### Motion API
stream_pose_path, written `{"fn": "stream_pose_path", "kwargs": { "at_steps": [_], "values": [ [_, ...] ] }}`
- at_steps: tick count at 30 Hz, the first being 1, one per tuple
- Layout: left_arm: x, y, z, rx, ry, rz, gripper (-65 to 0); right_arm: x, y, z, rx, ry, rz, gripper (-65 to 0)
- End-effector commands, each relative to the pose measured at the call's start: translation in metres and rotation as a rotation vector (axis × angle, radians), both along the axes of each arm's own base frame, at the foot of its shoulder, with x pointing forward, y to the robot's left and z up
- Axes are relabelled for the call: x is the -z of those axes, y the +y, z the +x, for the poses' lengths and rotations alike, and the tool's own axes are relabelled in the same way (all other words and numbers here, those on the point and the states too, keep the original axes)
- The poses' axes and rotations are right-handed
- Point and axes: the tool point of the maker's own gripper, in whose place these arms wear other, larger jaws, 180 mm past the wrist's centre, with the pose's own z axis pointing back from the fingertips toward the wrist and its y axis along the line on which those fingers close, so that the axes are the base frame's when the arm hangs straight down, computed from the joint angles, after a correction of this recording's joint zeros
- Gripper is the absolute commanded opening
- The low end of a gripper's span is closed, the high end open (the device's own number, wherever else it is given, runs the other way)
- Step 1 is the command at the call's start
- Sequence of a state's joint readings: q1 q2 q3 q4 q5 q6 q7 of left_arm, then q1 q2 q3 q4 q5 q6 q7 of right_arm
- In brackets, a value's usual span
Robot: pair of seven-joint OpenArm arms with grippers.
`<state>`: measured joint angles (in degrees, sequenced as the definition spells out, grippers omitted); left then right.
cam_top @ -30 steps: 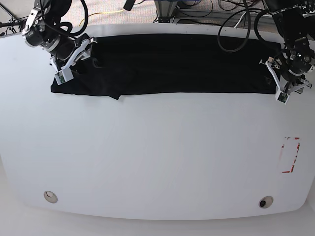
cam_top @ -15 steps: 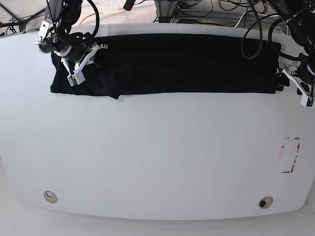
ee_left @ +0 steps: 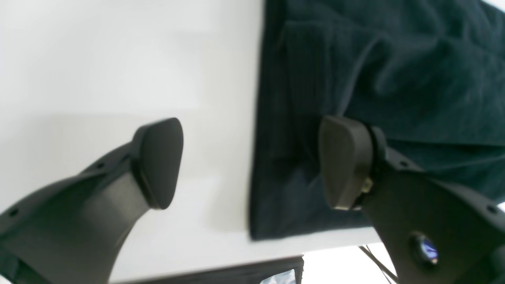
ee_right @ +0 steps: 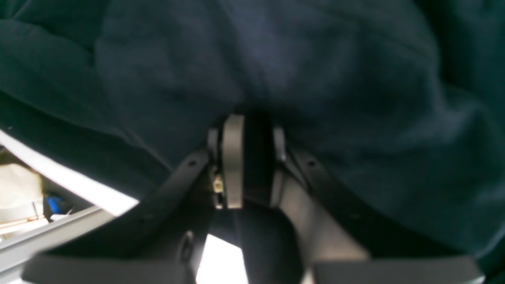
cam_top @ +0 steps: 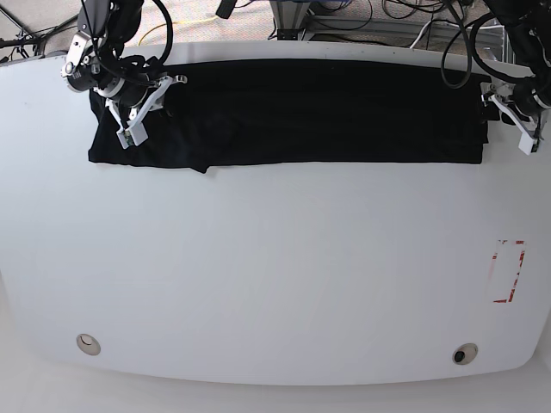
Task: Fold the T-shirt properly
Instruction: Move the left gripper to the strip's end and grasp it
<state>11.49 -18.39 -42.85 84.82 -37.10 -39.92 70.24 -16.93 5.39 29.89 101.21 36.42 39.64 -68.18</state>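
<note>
Meanwhile right gripper pinches T-shirt; left gripper, open, straddles its edge.

Lab: cables, white table

Black T-shirt, folded into a long flat band, along the table's far edge

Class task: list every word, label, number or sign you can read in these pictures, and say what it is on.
No readable text anywhere.
T-shirt: plain black, no print.
Table: a red-and-white rectangular mark near its edge, too small to read.
</note>
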Motion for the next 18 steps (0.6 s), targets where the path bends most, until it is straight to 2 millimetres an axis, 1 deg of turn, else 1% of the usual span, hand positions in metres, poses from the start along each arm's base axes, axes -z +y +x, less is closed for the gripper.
{"fn": "stream_pose_path", "kwargs": {
  "at_steps": [1,3,8,10,11,12,14,15,16,17,18],
  "values": [
    [0.001,0.003,0.004,-0.004,-0.011,-0.012,-15.0,-0.009,-0.002,0.007,-0.005,-0.042,-0.004,-56.0],
    [0.008,-0.001,0.002,0.001,0.009,-0.03,-15.0,-0.011,-0.002,0.01,-0.006,-0.05,-0.004,-56.0],
    [0.014,-0.016,0.002,0.05,0.032,-0.043,-15.3,-0.01,-0.001,0.008,-0.005,-0.044,-0.002,-56.0],
    [0.018,-0.023,0.002,0.074,0.043,-0.049,-19.3,-0.01,-0.002,0.008,-0.005,-0.044,-0.003,-56.0],
    [0.02,-0.026,0.002,0.087,0.052,-0.052,-22.2,-0.01,-0.002,0.008,-0.005,-0.045,-0.003,-56.0],
    [0.022,-0.031,0.002,0.104,0.06,-0.054,-27.5,-0.01,-0.002,0.008,-0.005,-0.045,-0.003,-56.0],
    [0.024,-0.034,0.002,0.114,0.067,-0.056,-42.9,-0.01,-0.001,0.008,-0.005,-0.047,-0.001,-56.1],
    [0.024,-0.034,0.002,0.114,0.067,-0.058,-48.8,-0.01,-0.001,0.008,-0.003,-0.047,0.0,-56.1],
    [0.024,-0.034,0.002,0.113,0.066,-0.057,-56.7,-0.01,-0.002,0.008,-0.003,-0.044,-0.002,-56.1],
    [0.023,-0.034,0.003,0.115,0.063,-0.055,-61.8,-0.009,-0.002,0.008,0.0,-0.043,-0.001,-56.1],
    [0.022,-0.034,0.003,0.117,0.059,-0.054,-63.3,-0.009,-0.002,0.008,0.0,-0.043,-0.002,-56.1]
  ]
}}
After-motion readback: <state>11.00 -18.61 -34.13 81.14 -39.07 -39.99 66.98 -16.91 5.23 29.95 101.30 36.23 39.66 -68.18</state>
